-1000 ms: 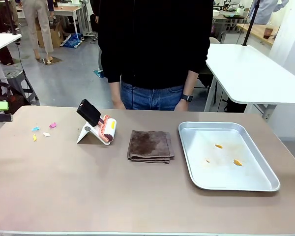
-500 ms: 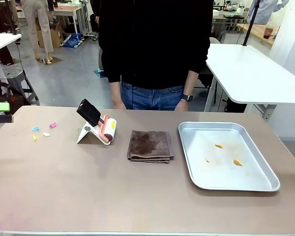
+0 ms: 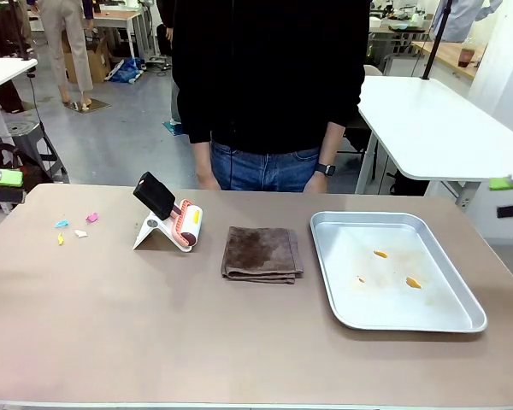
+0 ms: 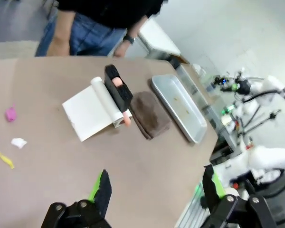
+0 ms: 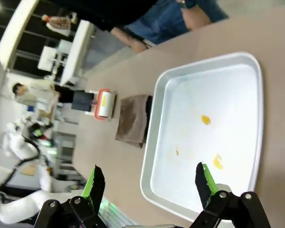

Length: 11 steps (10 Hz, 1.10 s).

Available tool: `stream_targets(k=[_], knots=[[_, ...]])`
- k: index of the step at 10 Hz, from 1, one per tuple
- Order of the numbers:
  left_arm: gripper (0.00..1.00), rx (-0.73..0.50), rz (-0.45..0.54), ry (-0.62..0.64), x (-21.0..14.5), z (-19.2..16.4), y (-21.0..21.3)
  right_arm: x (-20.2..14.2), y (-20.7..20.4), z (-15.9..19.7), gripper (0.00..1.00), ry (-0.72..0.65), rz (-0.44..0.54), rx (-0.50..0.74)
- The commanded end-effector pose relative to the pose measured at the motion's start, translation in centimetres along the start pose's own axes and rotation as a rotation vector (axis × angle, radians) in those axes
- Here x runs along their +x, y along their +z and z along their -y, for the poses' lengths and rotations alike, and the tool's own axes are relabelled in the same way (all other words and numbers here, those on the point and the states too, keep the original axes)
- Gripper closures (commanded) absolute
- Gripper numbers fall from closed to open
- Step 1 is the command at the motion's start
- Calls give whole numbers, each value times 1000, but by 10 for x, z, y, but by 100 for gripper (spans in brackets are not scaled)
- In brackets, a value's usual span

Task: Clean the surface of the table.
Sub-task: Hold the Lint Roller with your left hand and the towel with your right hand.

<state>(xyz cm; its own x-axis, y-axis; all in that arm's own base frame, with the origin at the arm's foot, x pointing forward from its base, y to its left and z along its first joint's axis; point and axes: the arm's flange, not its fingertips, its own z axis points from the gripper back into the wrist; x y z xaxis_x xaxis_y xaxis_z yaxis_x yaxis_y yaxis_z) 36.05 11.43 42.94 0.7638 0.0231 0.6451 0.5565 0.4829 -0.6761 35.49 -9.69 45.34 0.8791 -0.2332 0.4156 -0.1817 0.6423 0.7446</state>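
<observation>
Hovering at table's left end, left gripper (image 4: pixel 156 187): jaws wide apart, empty. Table (image 3: pixel 154 325) spans foreground: rigid, heavy, smooth matte top, so nothing to grasp; wipe it instead. Coloured scraps (image 3: pixel 75 227) near left end: light, likely to skitter. Lint roller (image 3: pixel 175 222): take black handle. Brown cloth (image 3: pixel 261 253) mid-table: soft, pinch folded edge. Metal tray (image 3: pixel 398 216) right. Right gripper (image 5: pixel 149 183) at right end: jaws wide, empty.
</observation>
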Motion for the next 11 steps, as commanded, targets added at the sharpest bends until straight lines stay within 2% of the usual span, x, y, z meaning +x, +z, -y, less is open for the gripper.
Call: stream_targets(k=[1, 2, 3, 5, 7, 10, 11], knots=[[0, 23, -149, -36, 38, 20, -12, -20, -45, -65, 0, 91, -35, -74], [0, 30, -227, -58, 60, 30, -29, -15, -72, -91, 0, 150, -43, -99], [0, 87, -285, -66, 88, 52, -68, -9, -109, -120, 0, 208, -71, -152], [0, 137, -358, -47, 125, 75, -128, -5, -182, -157, 0, 270, -143, -285], [0, 260, -432, 68, 141, 76, -178, -13, -244, -182, 0, 285, -184, -389], [0, 384, -430, 170, 149, 58, -175, -29, -292, -189, 0, 225, -175, -475], [0, 445, -433, 202, 146, 52, -168, -33, -305, -188, 0, 184, -132, -505]])
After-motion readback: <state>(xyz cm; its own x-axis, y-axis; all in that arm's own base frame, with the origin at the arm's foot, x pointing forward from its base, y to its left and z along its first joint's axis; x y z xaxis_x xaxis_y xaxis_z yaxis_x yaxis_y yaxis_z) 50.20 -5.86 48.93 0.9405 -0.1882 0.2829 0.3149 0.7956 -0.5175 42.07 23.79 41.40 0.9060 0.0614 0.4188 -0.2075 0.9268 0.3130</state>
